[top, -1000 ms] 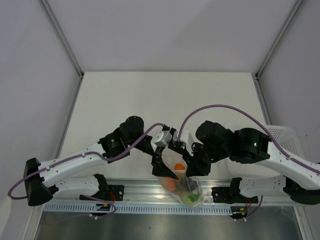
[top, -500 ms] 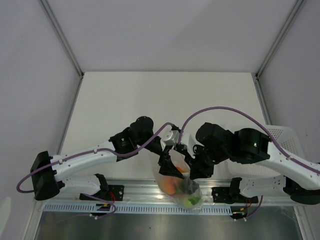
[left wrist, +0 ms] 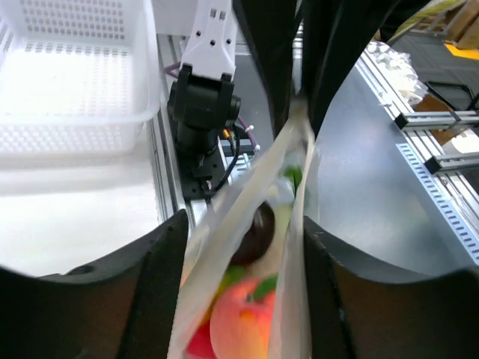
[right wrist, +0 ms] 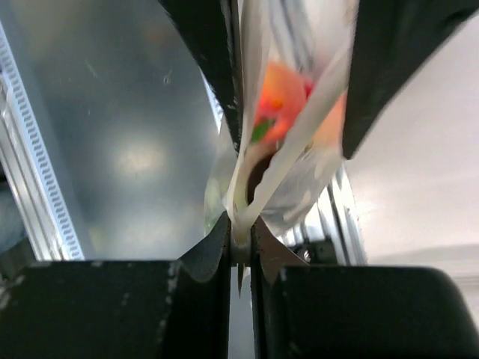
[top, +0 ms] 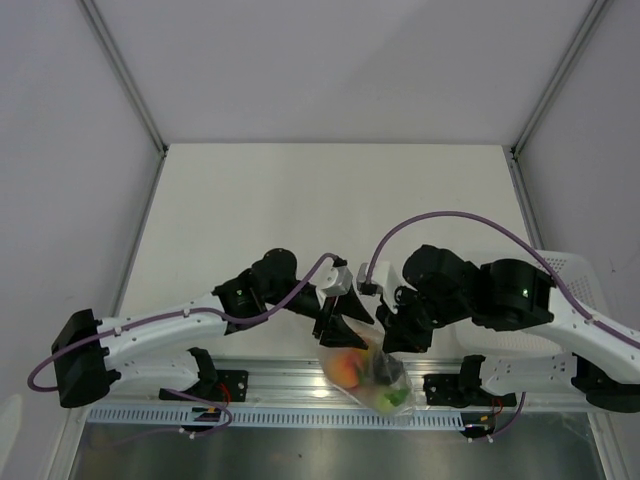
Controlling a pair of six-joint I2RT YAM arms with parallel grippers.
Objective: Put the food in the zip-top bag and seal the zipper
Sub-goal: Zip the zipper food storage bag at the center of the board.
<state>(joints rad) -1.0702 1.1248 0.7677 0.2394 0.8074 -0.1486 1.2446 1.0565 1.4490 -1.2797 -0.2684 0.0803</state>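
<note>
The clear zip-top bag hangs between my two grippers over the table's near edge. It holds the food: an orange-peach round one, a red one, a dark-purple one and green pieces. My right gripper is shut on the bag's top edge strip, and it also shows in the top view. My left gripper is open, with one finger on each side of the bag's upper part. The two whitish edge strips meet at the right gripper and spread apart toward the left one.
A white slotted basket stands at the right, and it also shows in the left wrist view. The aluminium rail and the arm mounts lie just below the bag. The metal floor is under it.
The right gripper and the bag have shifted slightly to the right. The left arm has come down a little. The bag still hangs between them.
</note>
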